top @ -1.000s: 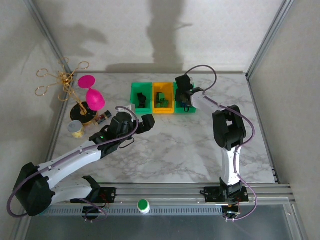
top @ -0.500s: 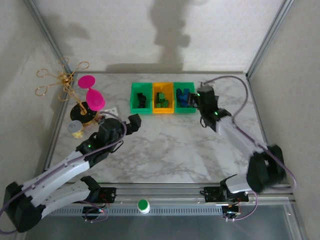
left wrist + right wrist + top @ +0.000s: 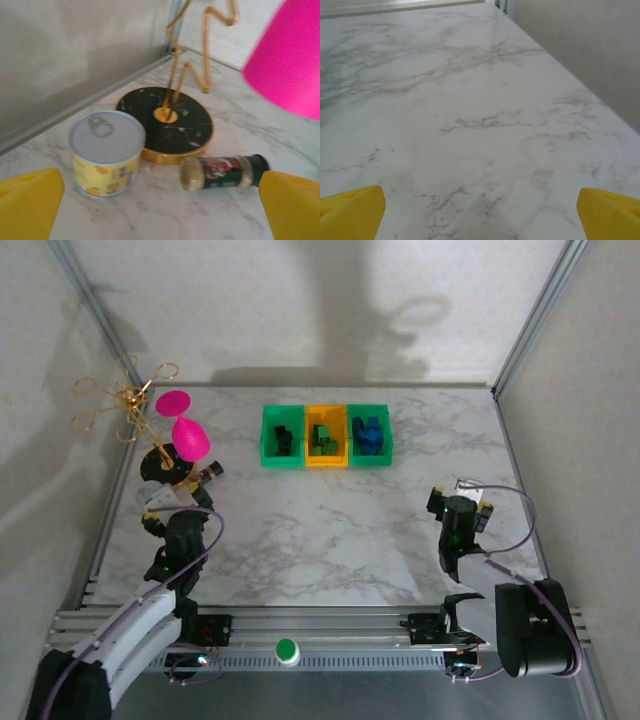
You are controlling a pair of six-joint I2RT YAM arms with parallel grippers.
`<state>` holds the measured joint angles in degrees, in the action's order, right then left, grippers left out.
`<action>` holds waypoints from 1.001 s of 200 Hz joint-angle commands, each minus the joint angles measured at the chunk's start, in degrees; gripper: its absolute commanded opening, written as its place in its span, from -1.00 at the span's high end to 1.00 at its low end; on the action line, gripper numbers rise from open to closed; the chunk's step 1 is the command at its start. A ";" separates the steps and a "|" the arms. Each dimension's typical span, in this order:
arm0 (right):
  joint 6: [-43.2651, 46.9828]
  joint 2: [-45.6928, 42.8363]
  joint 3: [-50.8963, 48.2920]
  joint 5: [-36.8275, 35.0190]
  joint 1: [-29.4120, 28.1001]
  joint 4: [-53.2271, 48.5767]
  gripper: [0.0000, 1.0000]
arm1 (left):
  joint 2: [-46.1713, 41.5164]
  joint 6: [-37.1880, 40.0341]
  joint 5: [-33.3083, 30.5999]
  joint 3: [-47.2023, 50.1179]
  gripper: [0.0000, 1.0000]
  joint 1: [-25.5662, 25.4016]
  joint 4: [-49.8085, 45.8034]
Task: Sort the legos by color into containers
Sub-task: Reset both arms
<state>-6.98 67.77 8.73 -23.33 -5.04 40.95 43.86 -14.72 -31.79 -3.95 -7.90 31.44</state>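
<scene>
Left hand [image 3: 161, 207] spread wide; cylindrical pull-tab tin [image 3: 106, 150] on veined marble [image 3: 240, 117].

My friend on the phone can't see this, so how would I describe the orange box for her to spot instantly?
On the marble table, look to the far edge, where three small open bins sit side by side. The orange-yellow bin is the middle one and holds green bricks; the left bin and the right bin are both green.

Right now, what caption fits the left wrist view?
Open yellow fingers flank a small can, a lying spice jar and a black stand base.
</scene>
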 commanded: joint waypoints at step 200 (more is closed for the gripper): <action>5.44 20.66 4.01 18.53 4.07 32.36 -0.98 | 44.21 10.15 19.05 -8.68 -0.99 3.33 43.21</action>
<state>-2.46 88.09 11.68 -5.72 -1.10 70.96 87.85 -5.69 -11.31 -11.66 -4.27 74.74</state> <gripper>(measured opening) 0.987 0.995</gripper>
